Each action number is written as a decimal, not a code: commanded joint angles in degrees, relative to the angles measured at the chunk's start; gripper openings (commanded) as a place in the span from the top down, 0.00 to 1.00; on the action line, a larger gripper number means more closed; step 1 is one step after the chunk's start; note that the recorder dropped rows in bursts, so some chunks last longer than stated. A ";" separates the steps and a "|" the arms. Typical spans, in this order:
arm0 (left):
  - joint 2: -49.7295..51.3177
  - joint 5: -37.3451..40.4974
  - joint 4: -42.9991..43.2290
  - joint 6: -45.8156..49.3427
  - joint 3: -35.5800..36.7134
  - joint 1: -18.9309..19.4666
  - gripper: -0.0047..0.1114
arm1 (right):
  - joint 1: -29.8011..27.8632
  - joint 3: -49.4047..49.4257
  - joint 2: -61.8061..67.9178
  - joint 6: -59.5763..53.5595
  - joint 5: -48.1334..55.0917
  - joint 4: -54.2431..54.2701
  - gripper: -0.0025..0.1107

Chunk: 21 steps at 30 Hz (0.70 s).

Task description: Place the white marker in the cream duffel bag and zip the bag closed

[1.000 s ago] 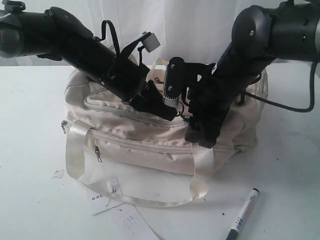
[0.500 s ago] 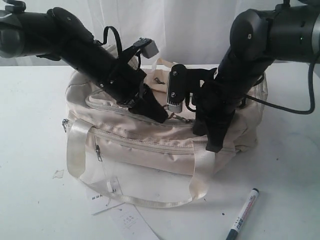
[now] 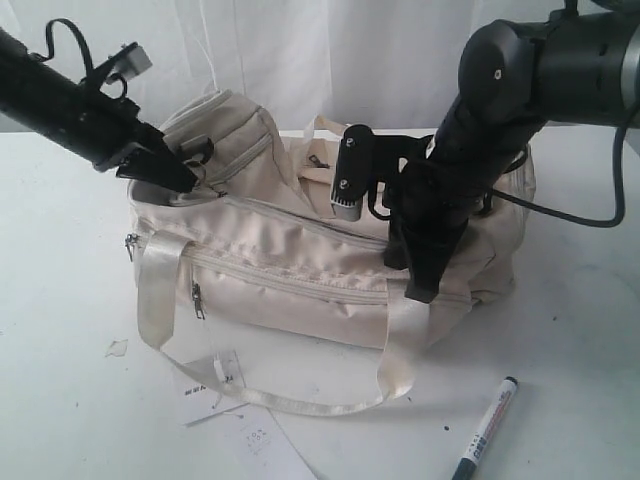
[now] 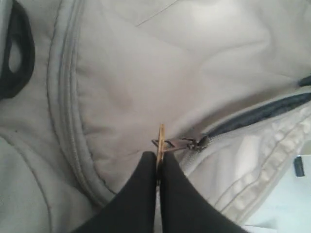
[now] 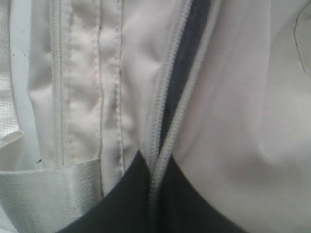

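Left gripper [image 4: 158,164] pinches the one thin metal zipper pull [image 4: 161,138]; I see my right gripper [image 5: 153,174] clamped narrow on the ribbed zipper edge of the single soft cream bag [image 3: 290,270], a dark slit gaping beside it. One slim white marker [image 3: 485,428] lies on the table [image 3: 580,350], well apart from my right gripper, open room around it.

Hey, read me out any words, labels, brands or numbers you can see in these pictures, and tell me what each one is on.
Nothing can be read well enough to quote.
Print along the marker: too small to read.
Dark printed line on the paper tag in front of the bag: too blurred to read.
Faint marks on the paper sheet: unreadable.
Small dark label in the left wrist view: blurred, unreadable.
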 commanded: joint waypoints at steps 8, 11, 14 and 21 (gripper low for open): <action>-2.95 14.41 -2.07 15.83 1.22 2.29 0.96 | 0.01 0.35 -0.51 0.24 2.93 -0.77 0.98; -5.14 14.41 -2.07 15.11 1.22 2.29 0.96 | 0.01 0.35 -1.77 0.24 3.07 0.06 0.94; -6.73 14.41 -2.07 14.84 1.22 2.29 0.96 | 0.01 0.35 -3.57 0.24 3.21 2.61 0.77; -7.06 14.41 -1.69 12.77 1.22 2.29 0.96 | 0.01 0.35 -3.57 0.77 0.56 7.87 0.55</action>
